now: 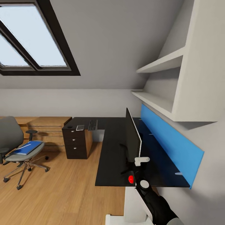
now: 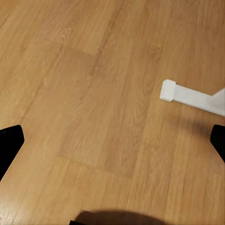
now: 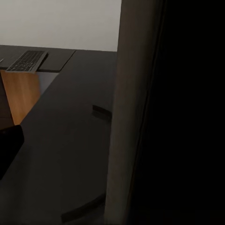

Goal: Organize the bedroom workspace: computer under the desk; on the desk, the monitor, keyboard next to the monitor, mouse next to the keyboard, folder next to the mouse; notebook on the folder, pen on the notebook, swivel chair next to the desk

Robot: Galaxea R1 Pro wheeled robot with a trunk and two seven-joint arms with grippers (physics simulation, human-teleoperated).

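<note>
The black desk (image 1: 112,150) runs away from me in an L. The monitor (image 1: 132,140) stands on it edge-on, its red dot (image 1: 131,179) near me. My right gripper (image 1: 142,160) is at the monitor's near edge, open; one dark finger (image 3: 8,147) shows beside the monitor (image 3: 140,112). At the far end lies the keyboard (image 1: 92,125), then a thin grey rectangle (image 1: 80,127), likely the notebook, and a small dark lump (image 1: 69,127), perhaps the mouse. The swivel chair (image 1: 12,137) stands left, with the blue folder (image 1: 28,147) and a whitish pen (image 1: 26,146) on its seat. My left gripper (image 2: 112,145) hangs open over the floor. The computer is out of view.
Black drawers (image 1: 75,142) close the desk's far end, with low wooden shelving (image 1: 47,128) behind them. A blue panel (image 1: 168,147) lines the desk's right side under white wall shelves (image 1: 156,100). The white pedestal leg (image 1: 134,206) and its foot (image 2: 187,96) are close to me.
</note>
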